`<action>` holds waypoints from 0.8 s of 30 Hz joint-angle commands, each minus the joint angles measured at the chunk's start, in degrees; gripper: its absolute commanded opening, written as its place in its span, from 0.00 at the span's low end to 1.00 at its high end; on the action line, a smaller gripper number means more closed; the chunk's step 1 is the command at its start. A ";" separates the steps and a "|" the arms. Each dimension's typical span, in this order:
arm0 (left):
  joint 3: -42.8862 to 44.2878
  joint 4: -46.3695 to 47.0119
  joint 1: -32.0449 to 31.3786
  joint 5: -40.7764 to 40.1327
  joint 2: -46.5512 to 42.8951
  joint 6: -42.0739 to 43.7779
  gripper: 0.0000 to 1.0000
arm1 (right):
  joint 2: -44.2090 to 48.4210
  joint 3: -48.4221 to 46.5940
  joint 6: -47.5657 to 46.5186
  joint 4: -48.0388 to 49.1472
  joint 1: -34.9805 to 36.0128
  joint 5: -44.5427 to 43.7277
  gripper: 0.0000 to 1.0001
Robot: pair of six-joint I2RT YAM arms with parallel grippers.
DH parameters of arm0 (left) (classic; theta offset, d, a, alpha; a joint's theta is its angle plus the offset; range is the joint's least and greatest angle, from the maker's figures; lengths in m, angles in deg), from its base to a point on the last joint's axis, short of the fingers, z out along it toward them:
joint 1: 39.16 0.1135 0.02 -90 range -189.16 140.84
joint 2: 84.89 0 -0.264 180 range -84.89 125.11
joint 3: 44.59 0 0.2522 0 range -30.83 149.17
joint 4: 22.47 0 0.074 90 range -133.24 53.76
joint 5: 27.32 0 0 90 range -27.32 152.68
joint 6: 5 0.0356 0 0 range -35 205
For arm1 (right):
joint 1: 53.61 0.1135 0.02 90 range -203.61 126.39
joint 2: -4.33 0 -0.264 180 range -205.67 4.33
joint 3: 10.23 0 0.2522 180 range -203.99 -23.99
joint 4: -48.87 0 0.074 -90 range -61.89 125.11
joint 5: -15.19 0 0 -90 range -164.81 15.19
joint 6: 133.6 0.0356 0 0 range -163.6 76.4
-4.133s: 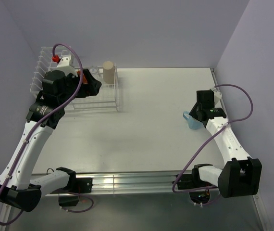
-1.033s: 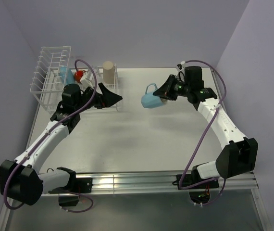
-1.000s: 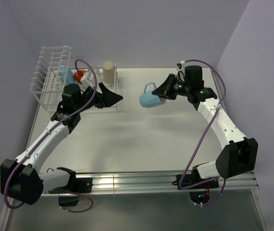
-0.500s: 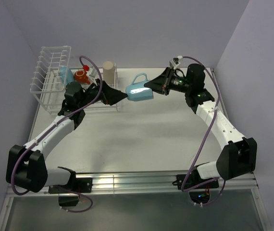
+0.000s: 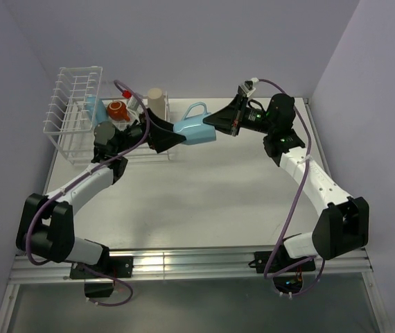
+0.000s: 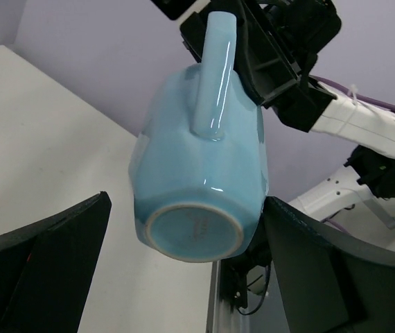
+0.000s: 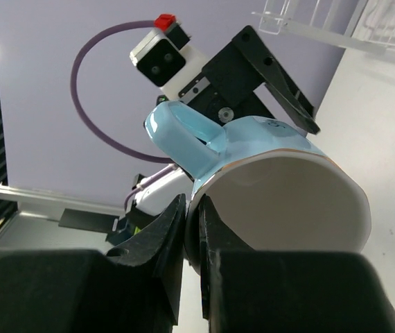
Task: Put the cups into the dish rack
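Above table [image 5: 204, 201], light blue mug [image 5: 196, 132] rim pinched by right fingers [image 7: 164, 232]; base between spread left fingers [image 6: 52, 250].

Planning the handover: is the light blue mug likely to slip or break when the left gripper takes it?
Probably slippery: the light blue mug shows glossy glaze highlights. Likely stiff yet breakable ceramic, held above the table.
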 commanded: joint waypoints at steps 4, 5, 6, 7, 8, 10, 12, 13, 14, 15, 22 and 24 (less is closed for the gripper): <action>-2.00 17.23 -1.19 5.31 2.72 -9.75 0.99 | 0.15 -0.31 4.73 10.84 1.85 2.00 0.00; -2.18 19.15 -1.37 5.49 2.90 -10.46 0.99 | -0.20 -0.31 4.82 10.92 1.94 2.09 0.00; -2.44 19.69 -1.54 5.49 2.99 -11.33 0.99 | -0.29 -0.31 4.91 11.27 2.12 2.00 0.00; -2.62 19.70 -1.72 5.32 2.90 -11.34 0.99 | -0.38 -0.23 4.99 11.45 2.29 1.83 0.00; -2.79 18.92 -1.72 5.06 2.47 -10.91 0.99 | -0.56 -0.23 4.91 11.45 2.38 1.82 0.00; -2.97 17.42 -1.72 4.53 1.76 -10.03 0.99 | -0.73 -0.05 4.73 11.54 2.56 1.82 0.00; -2.89 14.97 -1.81 3.65 0.79 -8.63 0.97 | -0.91 0.21 4.73 11.63 2.65 1.65 0.00; -2.80 14.17 -1.81 3.47 0.44 -8.18 0.97 | -0.91 0.21 4.56 11.37 2.65 1.73 0.00; -2.62 13.55 -1.81 3.38 -0.08 -7.92 0.95 | -0.82 0.30 4.12 11.19 2.73 1.47 0.00; -2.36 12.15 -1.81 2.95 -0.35 -7.48 0.92 | -0.91 0.30 3.86 10.75 2.65 1.47 0.00; -0.78 3.01 -1.81 0.13 -3.60 -2.38 0.70 | -0.73 0.39 2.01 9.08 2.73 1.03 0.00; -0.25 2.56 -1.81 0.04 -3.87 -2.29 0.57 | -0.82 0.21 1.75 8.64 3.00 0.86 0.00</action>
